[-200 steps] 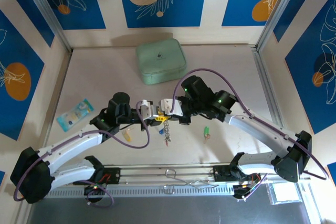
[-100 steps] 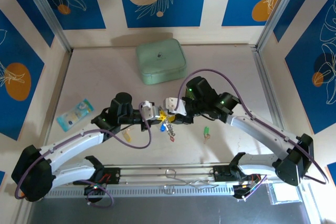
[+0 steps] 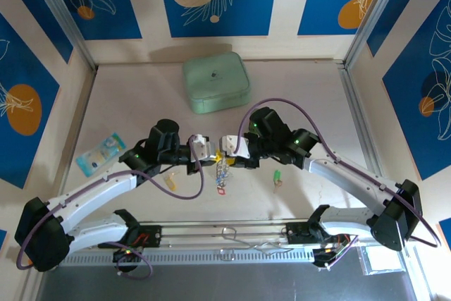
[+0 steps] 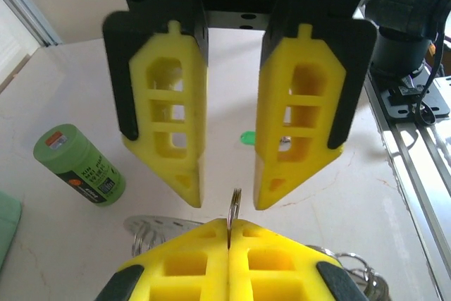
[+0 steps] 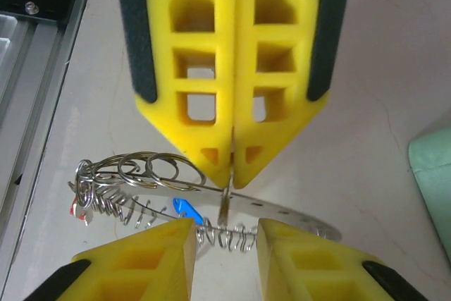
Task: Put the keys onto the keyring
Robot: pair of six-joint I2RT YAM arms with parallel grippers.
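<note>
My left gripper [image 4: 231,229] is shut on a thin metal ring [image 4: 234,206] seen edge-on, part of the keyring [image 5: 229,234], whose silvery coil hangs just below. My right gripper [image 5: 225,234] faces it, open, with a finger on each side of that ring and not touching it. A blue key [image 5: 187,208] and a red key [image 5: 74,209] hang on the coil among small split rings [image 5: 151,168]. In the top view both grippers [image 3: 204,149] [image 3: 236,147] meet at mid-table with the bunch dangling below [image 3: 222,174]. A green key [image 3: 277,177] lies alone on the table to the right.
A mint-green case [image 3: 215,84] sits at the back centre. A blue packet [image 3: 101,153] lies at the left. An upright green cylinder [image 4: 77,163] stands near the right arm. A metal rail [image 3: 232,234] runs along the near edge.
The right gripper has opened and let go of the ring, while the left gripper has shut on it. The dangling bunch has shifted slightly.
</note>
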